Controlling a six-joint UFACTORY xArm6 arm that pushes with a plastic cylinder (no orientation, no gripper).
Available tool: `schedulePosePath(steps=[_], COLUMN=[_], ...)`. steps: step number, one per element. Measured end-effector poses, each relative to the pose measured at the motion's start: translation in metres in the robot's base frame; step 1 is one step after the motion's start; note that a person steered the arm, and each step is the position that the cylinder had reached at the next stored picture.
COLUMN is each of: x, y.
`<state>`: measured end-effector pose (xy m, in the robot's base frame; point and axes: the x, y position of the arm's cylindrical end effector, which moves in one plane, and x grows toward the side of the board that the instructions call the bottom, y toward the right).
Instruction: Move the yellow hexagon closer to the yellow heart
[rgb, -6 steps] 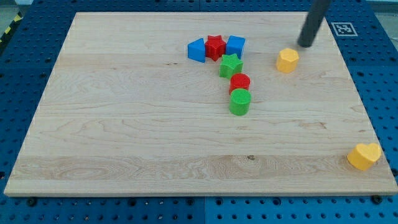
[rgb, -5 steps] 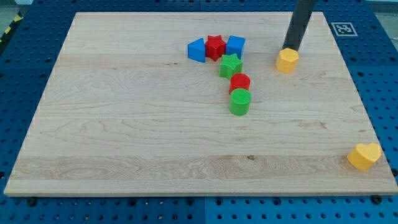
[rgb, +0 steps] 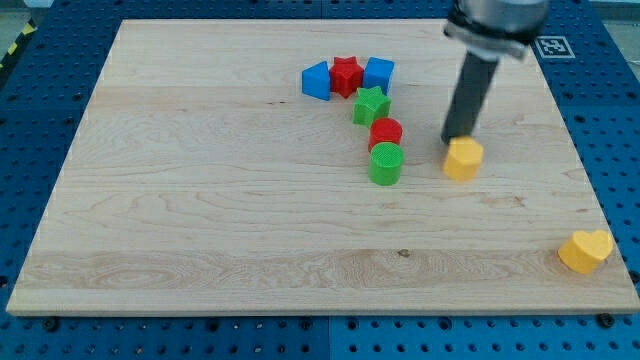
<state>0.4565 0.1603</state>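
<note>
tip (rgb: 458, 138) of my rod rests at the upper-left edge of the yellow hexagon (rgb: 463, 159), touching it from the view's top. no pincer is fitted, only the bare rod, so nothing is held. the hexagon lies on the tabletop (rgb: 200, 220), right of the green cylinder (rgb: 385, 164) and red cylinder (rgb: 385, 132). above those sit the green star (rgb: 371, 105), blue cube (rgb: 378, 73), red star (rgb: 346, 75) and another blue block (rgb: 316, 80). the yellow heart (rgb: 584, 250) lies well apart, near the bottom-right corner.
</note>
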Motion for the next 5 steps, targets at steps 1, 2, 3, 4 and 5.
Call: schedulePosePath(steps=[1,2,3,4,5], x=[0.027,0.0,0.003,0.046,0.089], y=[0.012,0.006,-0.022,-0.024,0.022])
